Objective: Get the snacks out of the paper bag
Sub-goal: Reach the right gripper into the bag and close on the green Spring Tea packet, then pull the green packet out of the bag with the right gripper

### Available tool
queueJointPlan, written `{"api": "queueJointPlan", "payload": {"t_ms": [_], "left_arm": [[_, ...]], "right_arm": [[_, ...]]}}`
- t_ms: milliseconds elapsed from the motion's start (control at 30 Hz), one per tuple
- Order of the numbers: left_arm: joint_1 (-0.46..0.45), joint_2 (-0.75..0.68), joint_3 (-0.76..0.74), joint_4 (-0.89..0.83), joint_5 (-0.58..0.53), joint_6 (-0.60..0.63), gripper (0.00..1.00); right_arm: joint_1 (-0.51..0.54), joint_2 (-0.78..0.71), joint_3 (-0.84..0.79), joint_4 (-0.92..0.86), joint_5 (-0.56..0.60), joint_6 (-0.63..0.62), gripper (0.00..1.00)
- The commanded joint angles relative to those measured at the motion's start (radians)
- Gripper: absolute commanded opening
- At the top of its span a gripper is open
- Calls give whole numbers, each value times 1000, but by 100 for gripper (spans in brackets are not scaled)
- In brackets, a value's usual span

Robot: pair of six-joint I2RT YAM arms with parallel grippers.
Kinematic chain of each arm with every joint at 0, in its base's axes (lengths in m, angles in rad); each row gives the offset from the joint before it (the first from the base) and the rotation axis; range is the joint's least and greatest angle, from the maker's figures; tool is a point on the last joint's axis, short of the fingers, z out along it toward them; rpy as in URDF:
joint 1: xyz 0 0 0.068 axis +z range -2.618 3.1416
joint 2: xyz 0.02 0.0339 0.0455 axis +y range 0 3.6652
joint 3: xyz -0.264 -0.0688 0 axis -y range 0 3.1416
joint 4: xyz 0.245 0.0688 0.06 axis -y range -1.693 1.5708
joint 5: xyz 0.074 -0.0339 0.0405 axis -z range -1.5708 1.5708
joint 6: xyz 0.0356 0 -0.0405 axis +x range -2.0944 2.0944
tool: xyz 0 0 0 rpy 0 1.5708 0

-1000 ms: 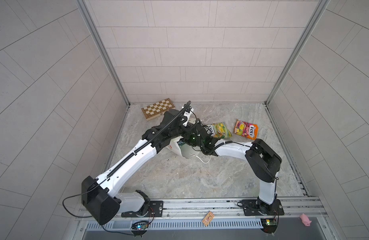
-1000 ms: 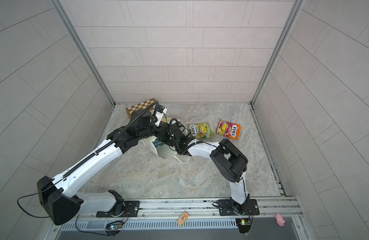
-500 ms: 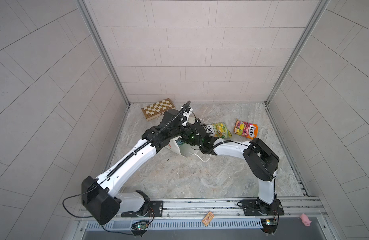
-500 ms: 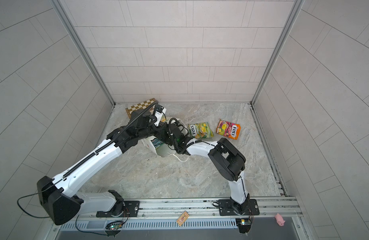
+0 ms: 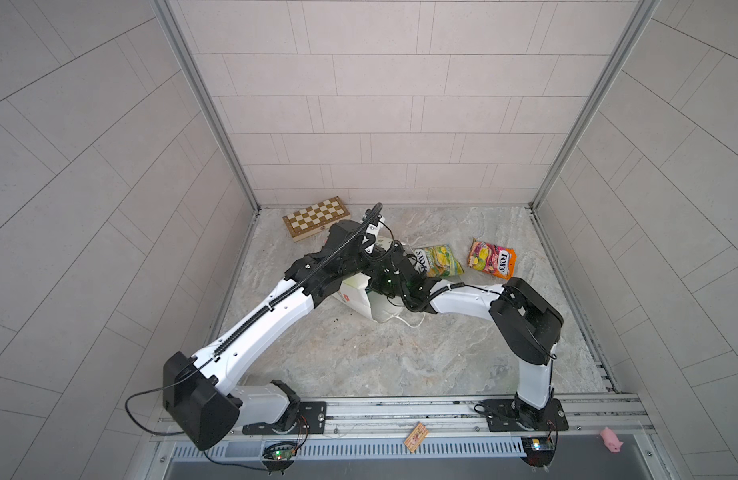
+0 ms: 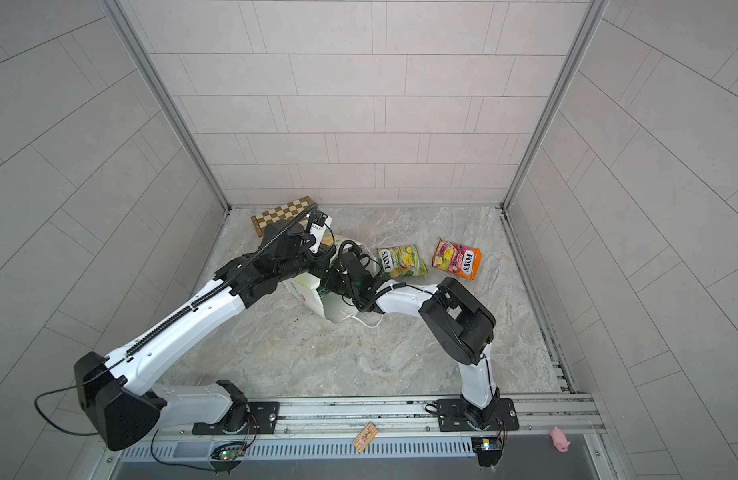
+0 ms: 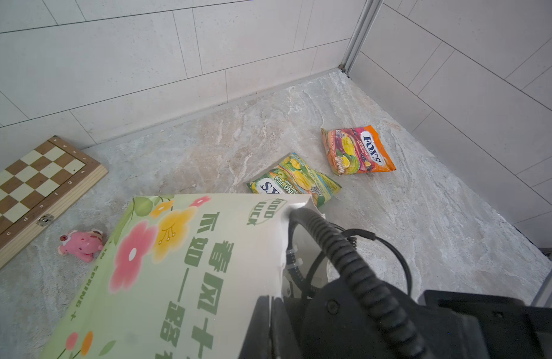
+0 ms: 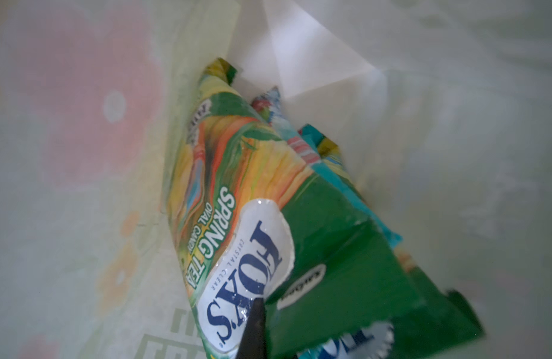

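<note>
Right tool [image 8: 256, 324] has closed, seemingly clamped on green snack [image 8: 330, 248] edge inside paper bag [image 7: 175, 264] | left tool [image 5: 373, 266] together at rim

Top views overhead; right wrist inside paper bag [image 8: 423, 93].

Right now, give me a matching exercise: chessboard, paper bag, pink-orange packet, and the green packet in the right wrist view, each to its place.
1 chessboard
2 paper bag
3 pink-orange packet
4 green packet

A inside the bag
B back left corner, by the wall
C right arm reaches into it
D bare floor, rightmost packet

Pairs: 1-B, 2-C, 3-D, 4-A
</note>
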Motion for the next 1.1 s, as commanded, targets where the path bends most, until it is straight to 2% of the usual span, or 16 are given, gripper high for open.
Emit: {"api": "queueJointPlan", "payload": {"t_ms": [0,600,1067], "left_arm": [[-2,-27,-15,-1,-74,-14,0],[-2,-18,-16,-2,-84,-18,0],[-1,-20,-18,0,-90,-19,0]], "right_arm": [[-6,-76,-29,-80,31,-47,0],[-19,-417,-150,-273,98,-270,0],[-109,-627,-134,-490,34,-417,0]]}}
